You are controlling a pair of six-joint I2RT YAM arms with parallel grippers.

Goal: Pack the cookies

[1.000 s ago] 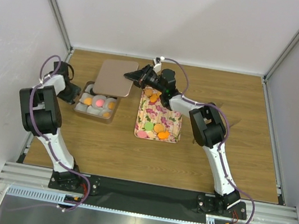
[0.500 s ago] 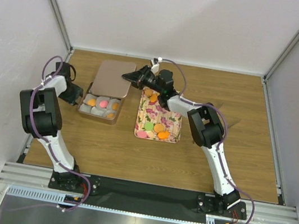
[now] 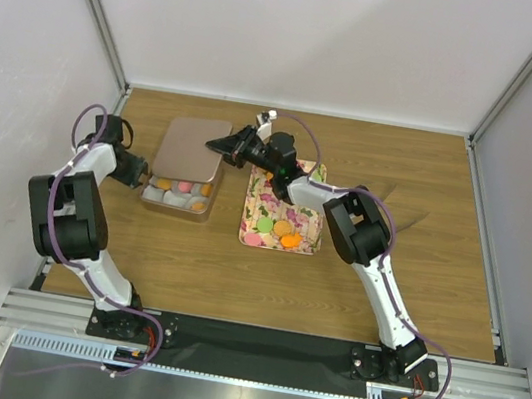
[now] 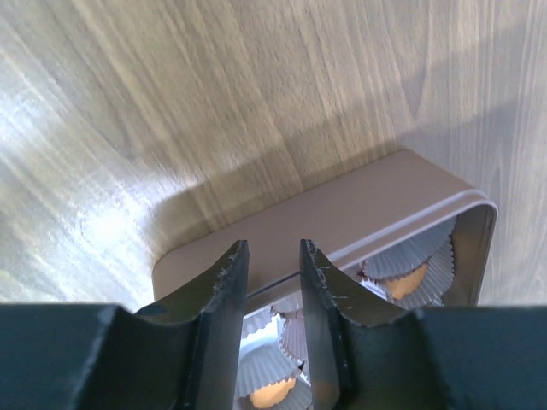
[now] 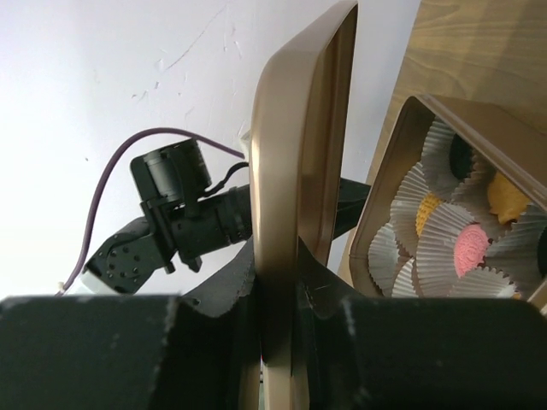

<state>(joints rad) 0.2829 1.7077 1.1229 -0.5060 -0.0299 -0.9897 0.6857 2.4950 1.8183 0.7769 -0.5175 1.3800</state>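
A tin box (image 3: 176, 202) holds cookies (image 3: 178, 186) in white paper cups, orange and pink. My right gripper (image 3: 222, 145) is shut on the rim of the plain square lid (image 3: 189, 142) and holds it tilted over the tin's far part. In the right wrist view the lid (image 5: 299, 128) stands edge-on in the gripper (image 5: 279, 260), next to the tin (image 5: 402, 145) with a pink cookie (image 5: 468, 248). My left gripper (image 3: 136, 174) is part open around the tin's left wall; its fingers (image 4: 229, 286) straddle the wall under the lid (image 4: 342, 218). More cookies (image 3: 286, 231) lie on the floral tray (image 3: 281, 202).
The floral tray lies just right of the tin, under my right forearm. White walls with metal posts close in the left, back and right of the wooden table (image 3: 416, 274).
My right gripper has carried the lid slightly to the left and toward the front, still over the tin's far part. The tin has shifted slightly to the right. The left gripper stays at the tin's left wall.
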